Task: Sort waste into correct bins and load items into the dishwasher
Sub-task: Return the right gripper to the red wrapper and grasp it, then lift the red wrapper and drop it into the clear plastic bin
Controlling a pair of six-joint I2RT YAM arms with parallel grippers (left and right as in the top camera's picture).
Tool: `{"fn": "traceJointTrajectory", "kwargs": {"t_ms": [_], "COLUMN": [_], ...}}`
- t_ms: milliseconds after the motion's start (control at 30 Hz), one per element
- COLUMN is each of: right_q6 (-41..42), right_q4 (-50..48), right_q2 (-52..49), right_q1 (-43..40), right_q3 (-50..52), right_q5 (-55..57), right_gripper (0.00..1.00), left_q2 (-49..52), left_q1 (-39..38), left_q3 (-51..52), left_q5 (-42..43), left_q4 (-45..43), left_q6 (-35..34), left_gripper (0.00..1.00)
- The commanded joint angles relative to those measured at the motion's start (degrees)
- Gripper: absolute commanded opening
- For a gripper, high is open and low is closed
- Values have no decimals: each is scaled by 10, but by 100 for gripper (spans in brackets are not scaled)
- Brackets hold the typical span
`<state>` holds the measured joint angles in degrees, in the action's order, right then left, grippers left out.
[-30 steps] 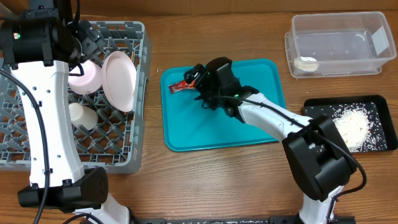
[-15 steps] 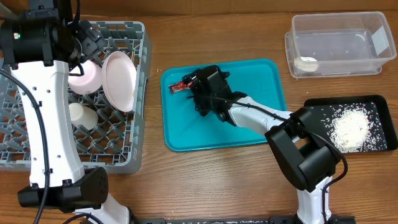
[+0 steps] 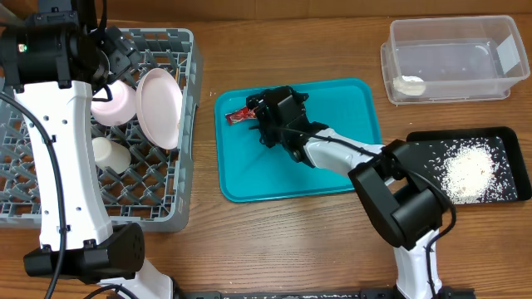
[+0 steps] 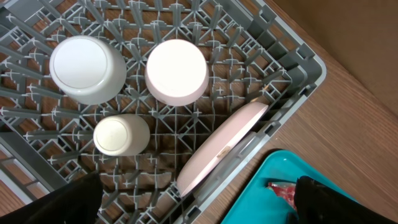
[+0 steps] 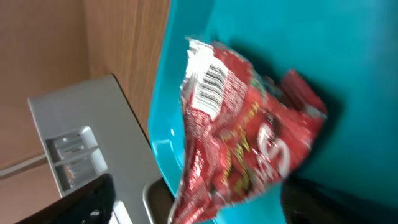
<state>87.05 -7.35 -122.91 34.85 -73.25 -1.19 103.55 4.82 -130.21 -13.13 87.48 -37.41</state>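
Overhead: the right gripper (image 3: 264, 116) sits at the red wrapper (image 3: 242, 115), upper left of the teal tray (image 3: 332, 166). A tissue wad (image 3: 410, 85) lies in the clear tub (image 3: 449, 33), and rice (image 3: 465, 170) in the black tray (image 3: 509, 135).
Left wrist: the left gripper (image 4: 199, 194) is spread wide and empty above the grey rack (image 4: 292, 56), which holds a plate (image 4: 217, 149) on edge.
Right wrist: the fingers (image 5: 87, 202) are spread, with the wrapper between them.

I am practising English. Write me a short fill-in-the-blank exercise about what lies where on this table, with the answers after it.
1. The red wrapper lies on the serving tray, whose colour is ____.
2. The rice scraps lie in the shallow tray, whose colour is ____.
3. The number of tissue wads in the clear tub is ____.
4. The hand next to the wrapper is the robot's ____ one.

Answers: teal; black; one; right
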Motion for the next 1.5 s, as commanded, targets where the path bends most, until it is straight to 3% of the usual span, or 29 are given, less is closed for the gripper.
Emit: {"fn": "traceJointTrajectory", "kwargs": {"t_ms": [0,167,300,367,467,700,1000,1133,1467], "right_q6": [2,0,0,-3,-17,-29,-123,-121,-123], "right_q4": [1,5,5,5,5,-17,-249,-236,-99], "right_q2": [-45,-52,-51,-51,-51,-45,26,78,142], "right_q1": [-6,-6,-10,-16,-37,-104,-214,-287,-467], "right_q3": [4,4,4,4,4,4,4,4,4], "right_q5": [12,10,0,-2,-22,-146,-346,-369,-371], "right_gripper": [82,61,30,24,5,4,4,4,4], "left_q2": [2,2,2,2,2,2,2,2,2], "left_q1": [-1,-1,-1,-1,-1,-1,-1,-1,-1], "left_q3": [2,2,2,2,2,3,2,2,2], "left_q5": [-8,-8,-8,-8,-8,-8,-8,-8,-8], "left_q4": [-1,-1,-1,-1,-1,-1,-1,-1,-1], "left_q6": [-3,-3,-3,-3,-3,-3,-3,-3,-3], "left_gripper": [100,100,100,100,100,100,100,100,100]}}
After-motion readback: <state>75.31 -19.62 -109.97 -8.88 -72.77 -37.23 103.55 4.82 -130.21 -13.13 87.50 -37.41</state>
